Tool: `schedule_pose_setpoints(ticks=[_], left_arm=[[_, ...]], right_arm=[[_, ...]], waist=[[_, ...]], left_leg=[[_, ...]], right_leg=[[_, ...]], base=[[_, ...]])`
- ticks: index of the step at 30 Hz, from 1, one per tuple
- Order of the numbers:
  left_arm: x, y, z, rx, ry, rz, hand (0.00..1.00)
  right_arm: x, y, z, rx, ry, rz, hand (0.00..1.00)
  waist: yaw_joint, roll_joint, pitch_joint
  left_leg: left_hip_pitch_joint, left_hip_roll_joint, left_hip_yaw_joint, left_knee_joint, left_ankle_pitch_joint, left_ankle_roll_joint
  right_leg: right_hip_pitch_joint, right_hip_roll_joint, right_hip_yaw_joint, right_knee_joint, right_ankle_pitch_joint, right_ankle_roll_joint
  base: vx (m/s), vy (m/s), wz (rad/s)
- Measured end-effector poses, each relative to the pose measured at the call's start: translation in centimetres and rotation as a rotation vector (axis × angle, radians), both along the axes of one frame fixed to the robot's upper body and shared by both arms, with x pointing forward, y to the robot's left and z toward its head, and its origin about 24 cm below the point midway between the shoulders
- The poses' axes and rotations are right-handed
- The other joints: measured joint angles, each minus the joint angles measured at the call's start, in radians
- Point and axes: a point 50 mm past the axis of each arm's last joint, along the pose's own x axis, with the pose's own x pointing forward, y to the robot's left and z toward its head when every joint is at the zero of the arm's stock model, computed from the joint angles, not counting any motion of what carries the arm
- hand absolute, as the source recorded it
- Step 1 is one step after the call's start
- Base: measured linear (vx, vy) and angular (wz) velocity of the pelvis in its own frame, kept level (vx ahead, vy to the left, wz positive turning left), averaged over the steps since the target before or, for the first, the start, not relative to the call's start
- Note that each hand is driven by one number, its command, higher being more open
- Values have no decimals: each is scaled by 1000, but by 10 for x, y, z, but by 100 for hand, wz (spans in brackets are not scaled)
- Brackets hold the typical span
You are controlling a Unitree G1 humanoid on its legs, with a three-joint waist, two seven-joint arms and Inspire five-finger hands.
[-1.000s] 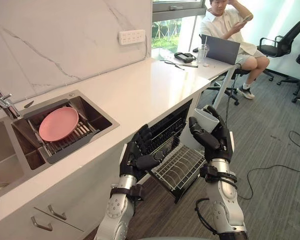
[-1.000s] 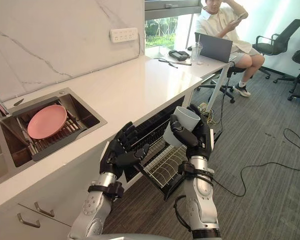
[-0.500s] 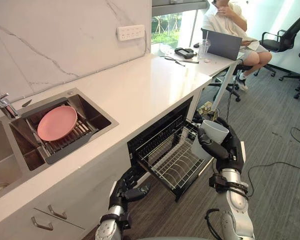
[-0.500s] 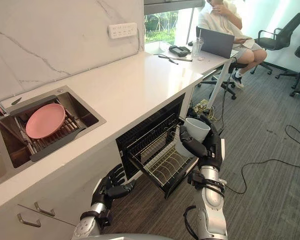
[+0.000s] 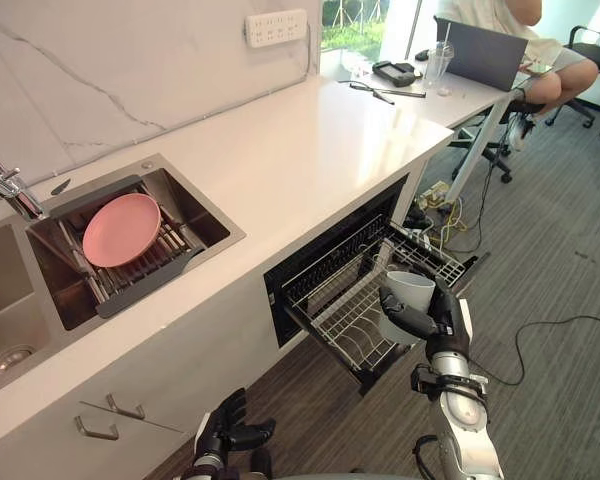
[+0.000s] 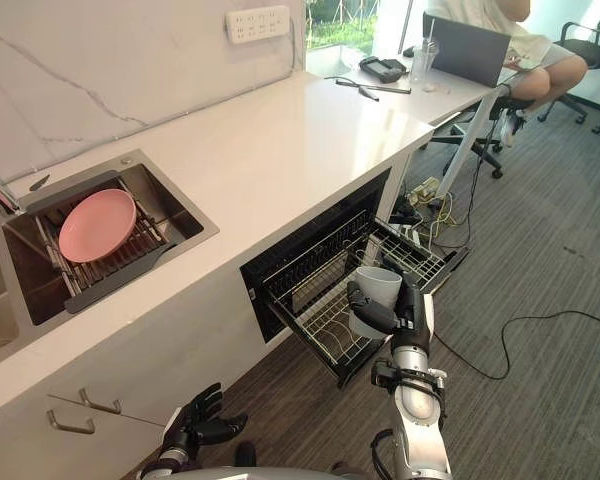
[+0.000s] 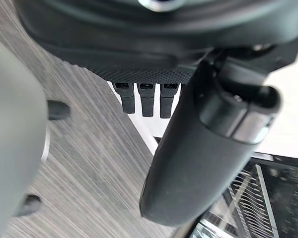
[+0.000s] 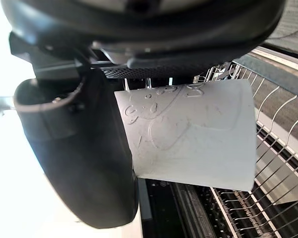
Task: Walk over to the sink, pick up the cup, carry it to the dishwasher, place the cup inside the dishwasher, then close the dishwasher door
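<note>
The left hand [image 5: 225,432] has dropped away from the dishwasher rack [image 5: 332,300] and is now low beside the cabinet [image 5: 130,400], its fingers loosely spread and holding nothing. The right hand [image 5: 446,322] has come lower. Its thumb and fingers are wrapped round the white cup [image 5: 412,294], mouth up, over the pulled-out rack.

White cup [image 5: 412,294]; pink plate [image 5: 121,229]; grey-veined white wall [image 5: 130,60]; grey carpet [image 5: 550,400].
</note>
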Motion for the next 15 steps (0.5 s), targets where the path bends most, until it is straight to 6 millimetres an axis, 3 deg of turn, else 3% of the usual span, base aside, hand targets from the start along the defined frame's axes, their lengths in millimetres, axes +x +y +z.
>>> schedule_pose_setpoints(ticks=[6,15], left_arm=[[8,2,-3,20,9,-17,90],[35,2,3,57,-53,-33,90]], right_arm=[[24,-6,5,-71,-7,34,30],[65,-6,25,-156,-53,96,30]], waist=[[12,20,47],[29,65,186]], left_leg=[[-36,-4,-2,4,2,1],[-161,-7,-12,63,13,2]], right_leg=[[-30,-3,-3,1,1,1],[-140,-9,-16,48,2,3]], base=[[19,-6,1],[-30,3,6]])
